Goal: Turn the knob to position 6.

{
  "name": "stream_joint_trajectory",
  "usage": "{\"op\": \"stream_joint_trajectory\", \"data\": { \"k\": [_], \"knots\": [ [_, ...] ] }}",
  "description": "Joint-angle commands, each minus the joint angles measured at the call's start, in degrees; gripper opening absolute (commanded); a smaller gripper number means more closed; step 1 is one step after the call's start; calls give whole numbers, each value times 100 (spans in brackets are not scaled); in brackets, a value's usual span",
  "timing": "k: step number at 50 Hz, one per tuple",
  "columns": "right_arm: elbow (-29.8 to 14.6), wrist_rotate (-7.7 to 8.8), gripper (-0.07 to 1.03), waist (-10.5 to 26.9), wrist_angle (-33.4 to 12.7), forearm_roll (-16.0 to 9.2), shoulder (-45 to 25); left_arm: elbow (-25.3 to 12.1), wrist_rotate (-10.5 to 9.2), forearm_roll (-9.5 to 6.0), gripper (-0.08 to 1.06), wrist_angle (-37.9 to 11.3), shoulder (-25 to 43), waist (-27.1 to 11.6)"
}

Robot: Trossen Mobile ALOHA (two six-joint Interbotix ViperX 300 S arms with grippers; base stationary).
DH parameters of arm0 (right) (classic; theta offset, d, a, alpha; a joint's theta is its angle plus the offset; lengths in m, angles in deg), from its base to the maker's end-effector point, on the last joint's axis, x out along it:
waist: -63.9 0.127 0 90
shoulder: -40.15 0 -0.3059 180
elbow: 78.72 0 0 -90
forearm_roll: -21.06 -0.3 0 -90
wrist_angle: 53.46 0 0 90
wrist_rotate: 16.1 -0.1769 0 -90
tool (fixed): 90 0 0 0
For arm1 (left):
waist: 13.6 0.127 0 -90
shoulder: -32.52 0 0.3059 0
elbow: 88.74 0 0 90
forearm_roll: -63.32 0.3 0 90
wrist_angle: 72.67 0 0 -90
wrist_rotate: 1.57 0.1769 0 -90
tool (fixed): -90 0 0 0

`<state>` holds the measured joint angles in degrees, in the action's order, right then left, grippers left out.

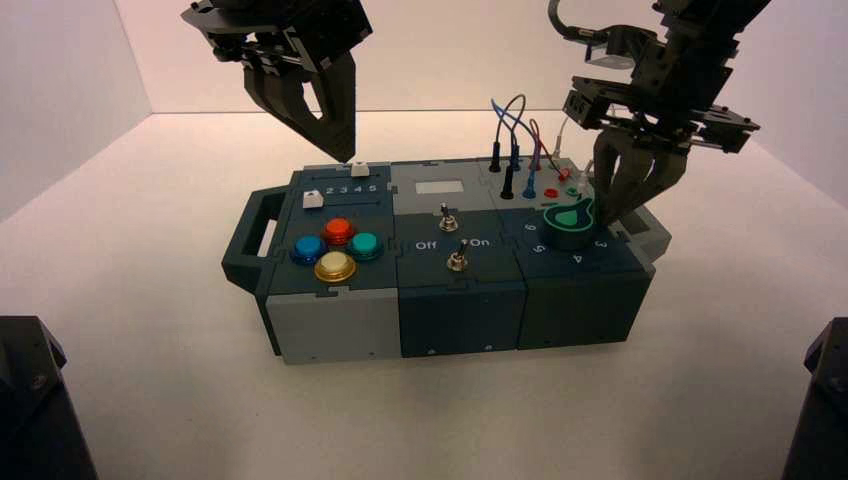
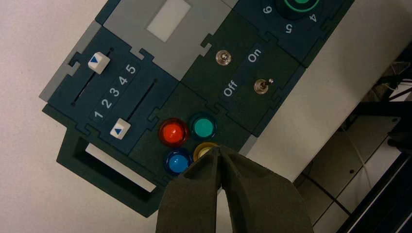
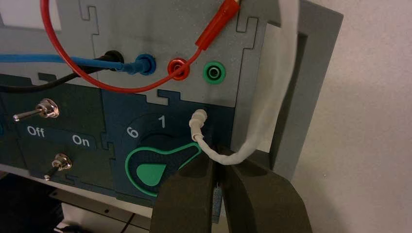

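Observation:
The knob [image 1: 568, 222], black with a green rim and green teardrop, sits on the box's right section; it also shows in the right wrist view [image 3: 155, 167] and at the edge of the left wrist view [image 2: 301, 5]. Its pointed end aims toward a white plug [image 3: 197, 119], past the printed "1". The digit 6 [image 3: 131, 132] lies on the other side of the "1", also seen in the high view [image 1: 529, 228]. My right gripper [image 1: 612, 208] is shut, its tips [image 3: 217, 162] right beside the knob's pointed end, under a white wire [image 3: 252, 141]. My left gripper [image 1: 335, 130] hangs shut above the coloured buttons.
The box [image 1: 330, 330] carries two white sliders [image 2: 98, 62], four coloured buttons [image 1: 336, 247], two toggle switches [image 1: 456, 260] by "Off"/"On", and plugged wires [image 1: 515, 130] at the back. A handle [image 1: 255, 235] sticks out on its left. Dark blocks [image 1: 30, 400] stand at both front corners.

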<state>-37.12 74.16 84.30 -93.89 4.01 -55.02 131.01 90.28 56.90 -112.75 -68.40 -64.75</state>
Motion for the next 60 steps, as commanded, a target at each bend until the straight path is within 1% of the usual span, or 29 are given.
{"op": "stream_joint_trajectory", "data": {
  "k": [1,15,20,25,33,41,48,60],
  "knots": [
    [-185,9,-2,44,-88,-18,62,-158,44,0,-3,9,-70,-26],
    [-343,26,-2,105,-185,-26,18,-158,88,9,-3,18,-44,-18],
    [-475,26,-2,176,-299,-26,-114,-158,97,9,-3,9,-26,-18],
    [-580,26,-2,202,-316,-26,-202,-167,114,9,-3,9,-26,-18],
    [-642,26,-2,264,-325,-35,-272,-167,123,9,-3,0,-26,-18],
    [-817,26,-2,352,-396,-35,-404,-167,123,9,-3,0,-26,-18],
    [-888,26,-2,413,-422,-44,-483,-167,141,9,-3,0,-26,-26],
    [-1020,26,-2,439,-527,-53,-580,-167,167,9,-3,0,-26,-18]
  ]
}}
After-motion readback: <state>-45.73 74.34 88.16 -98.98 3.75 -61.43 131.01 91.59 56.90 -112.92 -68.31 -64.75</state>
